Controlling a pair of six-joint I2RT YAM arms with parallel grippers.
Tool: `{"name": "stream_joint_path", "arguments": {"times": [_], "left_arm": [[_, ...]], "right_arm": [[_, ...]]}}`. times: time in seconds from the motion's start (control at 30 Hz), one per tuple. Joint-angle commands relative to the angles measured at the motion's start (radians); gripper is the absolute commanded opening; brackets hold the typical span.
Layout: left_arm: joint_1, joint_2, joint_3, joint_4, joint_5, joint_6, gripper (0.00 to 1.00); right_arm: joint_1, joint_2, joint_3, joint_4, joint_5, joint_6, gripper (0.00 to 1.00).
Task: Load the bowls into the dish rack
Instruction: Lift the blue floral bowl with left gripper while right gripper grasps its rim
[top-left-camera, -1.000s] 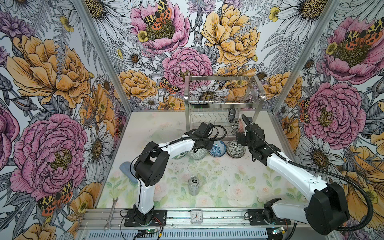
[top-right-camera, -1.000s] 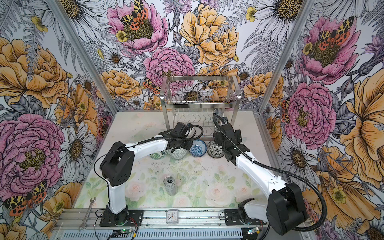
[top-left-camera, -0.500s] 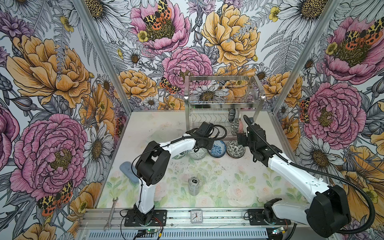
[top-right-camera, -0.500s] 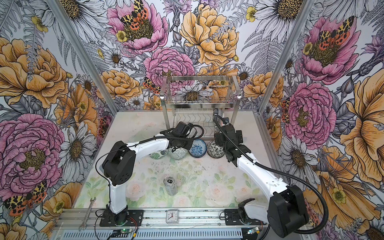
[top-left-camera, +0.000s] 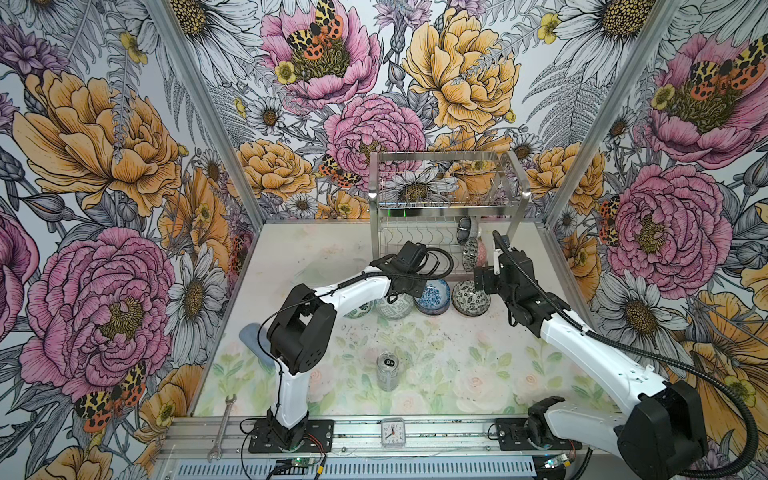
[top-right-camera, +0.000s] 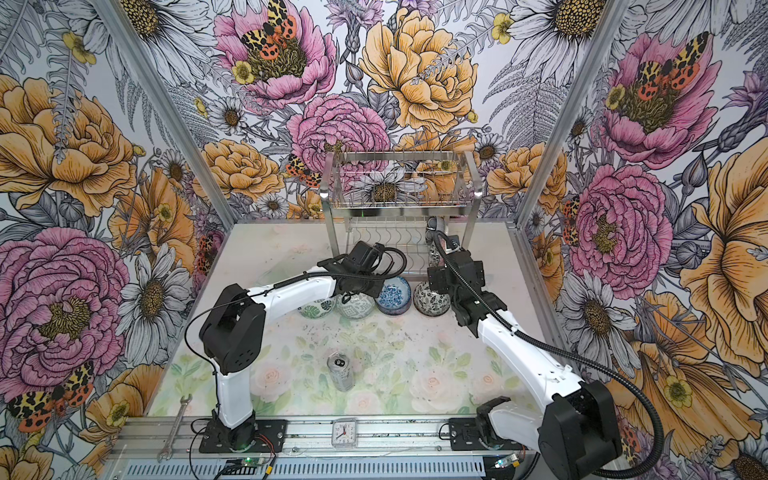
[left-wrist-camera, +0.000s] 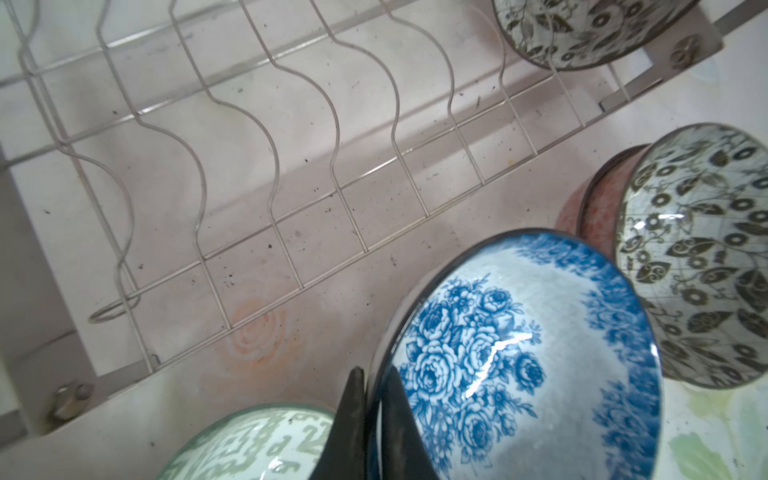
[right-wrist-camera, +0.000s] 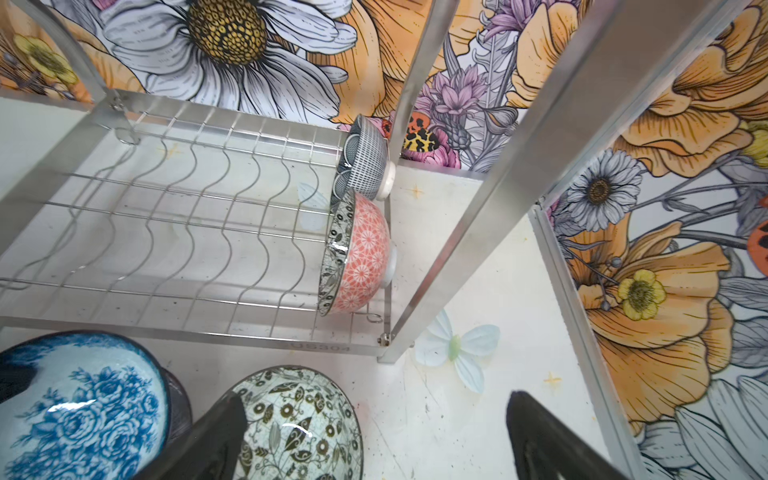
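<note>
Stainless steel wire makes up the dish rack (top-left-camera: 449, 199) at the back of the table (top-left-camera: 316, 257). Its lower tier of wavy slots already holds two bowls on edge at one end, a grey lined bowl (right-wrist-camera: 365, 158) and a pink-backed bowl (right-wrist-camera: 361, 257), probably so the free slots beside them can be filled in order. Just in front of the rack, the left hand (left-wrist-camera: 368, 386) is pinched tight on the rim of the blue-rose bowl (left-wrist-camera: 519, 353), one finger inside and one outside. That grip should let the bowl be tipped upright and slid between the wires. The right hand (right-wrist-camera: 374, 397) hangs fully open and empty above the black-and-white leaf bowl (right-wrist-camera: 299, 428), its jaws wide enough to drop over a rim. A green-patterned bowl (left-wrist-camera: 249, 449) waits on the table beside the blue one. The only legible writing is a stamp on the rack's front bar, which looks like "US304", with any letter before it too faint to read. The drink can (top-left-camera: 387, 370) shows no readable label, and the numerals on the clock (top-left-camera: 392, 432) are too small to make out.
</note>
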Motion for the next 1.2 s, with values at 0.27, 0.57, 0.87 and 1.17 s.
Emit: {"name": "stream_joint_path", "arguments": {"times": [0.27, 0.57, 0.87, 1.17], "left_arm": [[0.002, -0.229, -0.125, 0.307, -0.026, 0.0, 0.0], [0.006, -0.228, -0.152, 0.407, 0.006, -0.022, 0.0], [0.011, -0.247, -0.17, 0.452, 0.032, -0.024, 0.0], [0.017, -0.26, -0.18, 0.474, 0.065, -0.028, 0.0]], "right_arm": [[0.019, 0.008, 0.088, -0.003, -0.29, 0.153, 1.0], [0.064, 0.136, 0.166, 0.044, -0.341, 0.276, 1.0], [0.069, 0.237, 0.198, 0.066, -0.319, 0.349, 0.92], [0.074, 0.29, 0.23, 0.099, -0.343, 0.384, 0.43]]}}
